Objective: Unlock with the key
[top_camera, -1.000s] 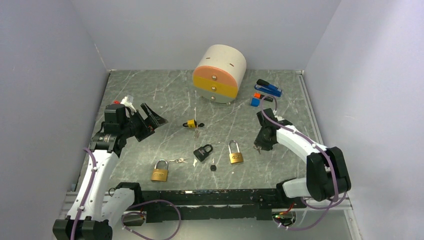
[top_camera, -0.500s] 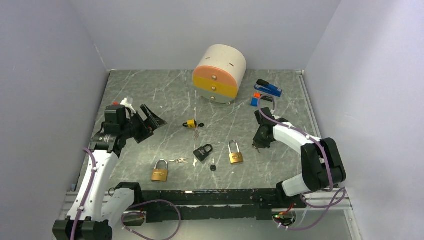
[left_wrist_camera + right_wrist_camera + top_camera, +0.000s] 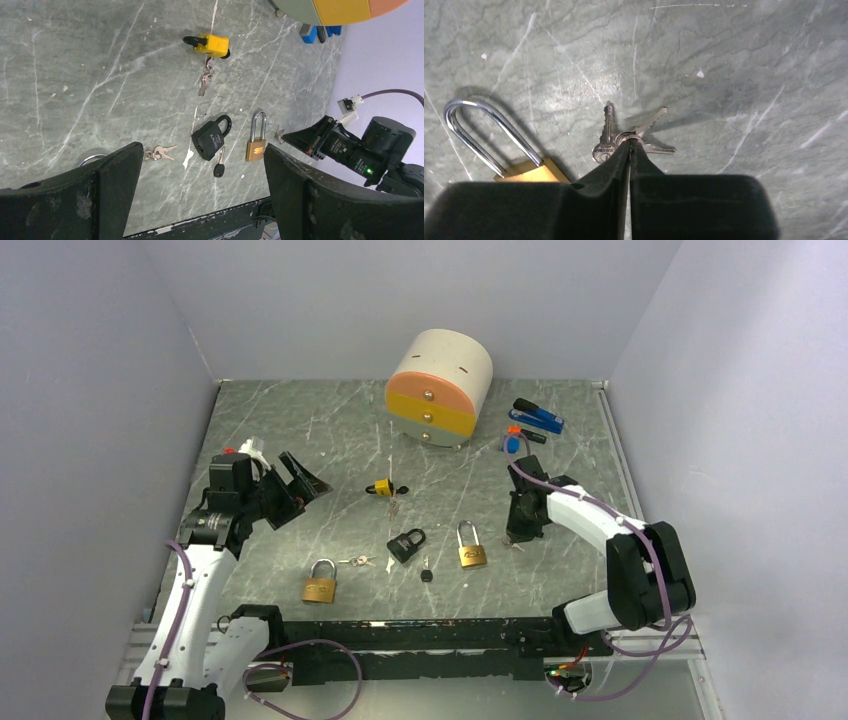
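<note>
My right gripper [image 3: 630, 145] is shut, its tips pinching the ring of a small bunch of silver keys [image 3: 608, 136] that lies on the table. In the top view the gripper [image 3: 517, 537] points down at that bunch, just right of a brass padlock [image 3: 470, 548]. The brass padlock [image 3: 526, 172] shows at lower left in the right wrist view, shackle up. My left gripper [image 3: 300, 480] hangs wide open and empty above the table's left side. Its wrist view shows a black padlock [image 3: 210, 140] with a black-headed key [image 3: 219, 165] beside it.
A yellow padlock [image 3: 380, 487] with keys lies mid-table. Another brass padlock [image 3: 320, 585] and a loose key pair [image 3: 358, 561] lie near the front. A round drawer unit [image 3: 440, 385] stands at the back, a blue stapler [image 3: 540, 418] to its right.
The right gripper's jaws have closed onto the key ring while the arm shifted slightly. The left arm has barely moved.
</note>
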Robot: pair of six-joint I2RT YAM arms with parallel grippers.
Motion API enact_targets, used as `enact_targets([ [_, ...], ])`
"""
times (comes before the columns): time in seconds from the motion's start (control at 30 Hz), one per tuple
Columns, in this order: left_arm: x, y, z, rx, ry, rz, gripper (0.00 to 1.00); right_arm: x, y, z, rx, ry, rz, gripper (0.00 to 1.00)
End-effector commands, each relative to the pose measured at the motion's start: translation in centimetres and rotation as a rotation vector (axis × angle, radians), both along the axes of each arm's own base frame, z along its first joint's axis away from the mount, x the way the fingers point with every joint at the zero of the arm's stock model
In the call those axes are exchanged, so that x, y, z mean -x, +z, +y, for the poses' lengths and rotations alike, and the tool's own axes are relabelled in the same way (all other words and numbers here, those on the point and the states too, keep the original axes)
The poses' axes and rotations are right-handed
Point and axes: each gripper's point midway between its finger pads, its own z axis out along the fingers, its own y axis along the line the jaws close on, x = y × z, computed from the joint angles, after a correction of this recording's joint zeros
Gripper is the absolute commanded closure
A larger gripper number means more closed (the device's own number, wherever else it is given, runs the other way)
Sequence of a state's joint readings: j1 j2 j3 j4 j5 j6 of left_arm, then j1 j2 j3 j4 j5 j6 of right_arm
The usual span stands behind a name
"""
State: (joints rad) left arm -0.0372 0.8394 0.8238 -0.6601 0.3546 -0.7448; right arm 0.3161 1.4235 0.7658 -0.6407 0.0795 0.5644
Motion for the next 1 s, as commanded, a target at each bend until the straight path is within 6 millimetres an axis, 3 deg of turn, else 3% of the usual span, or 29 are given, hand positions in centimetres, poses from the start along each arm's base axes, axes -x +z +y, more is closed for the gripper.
enact_targets([
  [0.0, -0.1, 0.2, 0.2, -0.014, 0.008, -0.022, 0.06, -1.3, 2.3, -0.2, 0.020, 0.029, -0.065, 0.81],
  [0.07, -0.1, 0.1, 0.2, -0.016, 0.007, -0.020, 0.06, -1.6, 2.6, -0.2, 0.026, 0.006, -0.068, 0.70],
  [0.27, 0.0, 0.2, 0.4, -0.021, 0.013, -0.015, 0.06, -1.8, 2.5, 1.2, -0.008, 0.047, -0.059, 0.65],
  [0.53, 0.5, -0.2, 0.5, -0.018, 0.028, -0.005, 0.06, -0.6, 1.1, 0.7, 0.043, 0.020, 0.021, 0.65],
  [0.67, 0.7, -0.5, 0.5, -0.011, 0.036, 0.005, 0.06, 0.1, 0.7, -0.6, 0.106, -0.033, 0.038, 0.65],
  [0.97, 0.7, -0.7, 0.7, -0.015, 0.053, 0.016, 0.06, -0.6, 1.3, -0.7, 0.031, -0.176, -0.064, 0.65],
])
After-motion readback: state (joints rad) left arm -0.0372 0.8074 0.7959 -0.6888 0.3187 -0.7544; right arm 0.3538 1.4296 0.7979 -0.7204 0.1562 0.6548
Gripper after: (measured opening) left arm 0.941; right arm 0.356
